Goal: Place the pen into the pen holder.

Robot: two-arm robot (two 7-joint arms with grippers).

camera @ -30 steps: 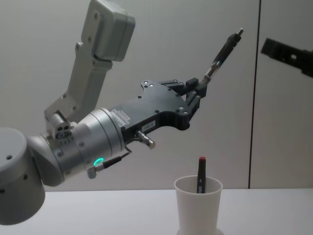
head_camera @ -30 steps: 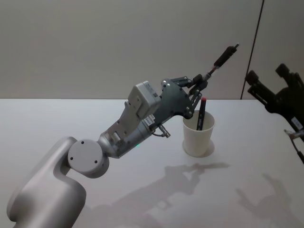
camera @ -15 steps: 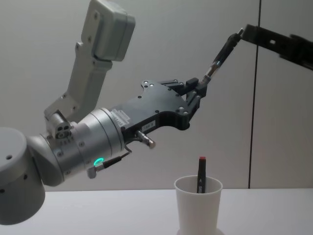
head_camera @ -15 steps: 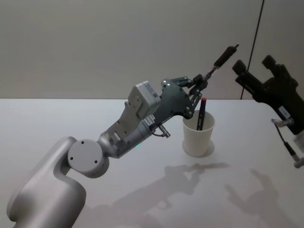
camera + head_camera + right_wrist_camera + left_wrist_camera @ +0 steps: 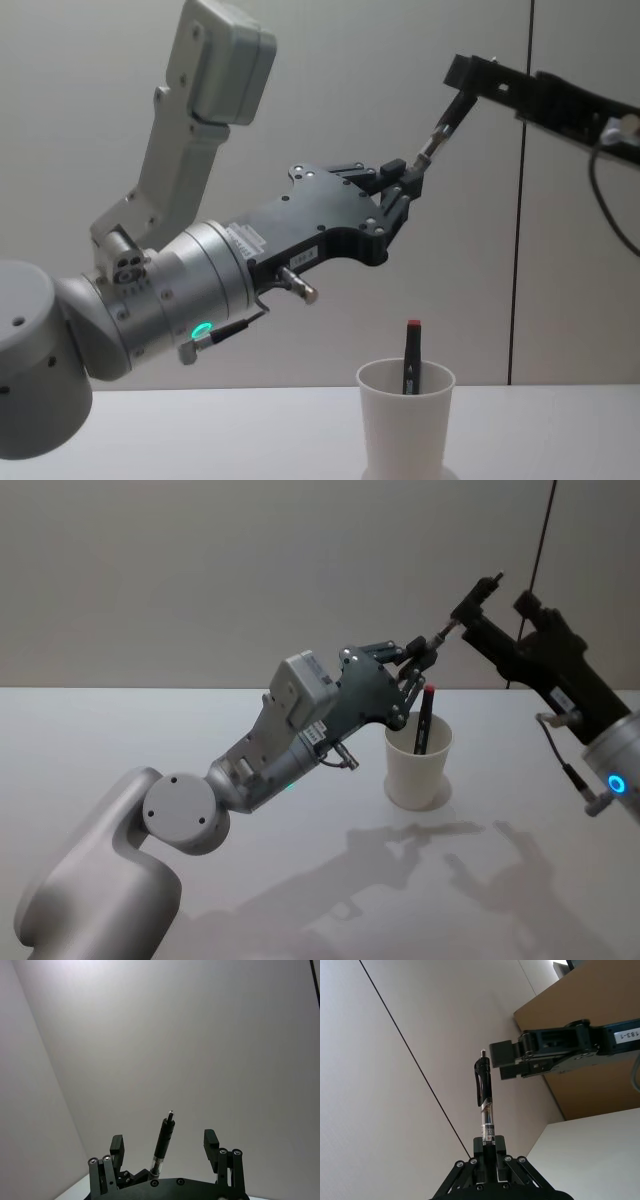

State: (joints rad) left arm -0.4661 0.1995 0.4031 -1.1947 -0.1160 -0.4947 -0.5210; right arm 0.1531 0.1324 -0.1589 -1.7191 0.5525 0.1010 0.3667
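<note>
Item, pen (image 5: 470,604): I see it clamped at its lower end in my left end effector (image 5: 425,652), tilted up above the pen holder (image 5: 418,763). Item, right end effector (image 5: 164,1152): fingers apart, straddling the pen's upper end. Item, holder: upright on the white counter (image 5: 300,880), containing a red-capped pen (image 5: 425,718).

place: lab-like test room | cues: bare white table (image 5: 300,900), plain grey wall (image 5: 200,580)
</note>
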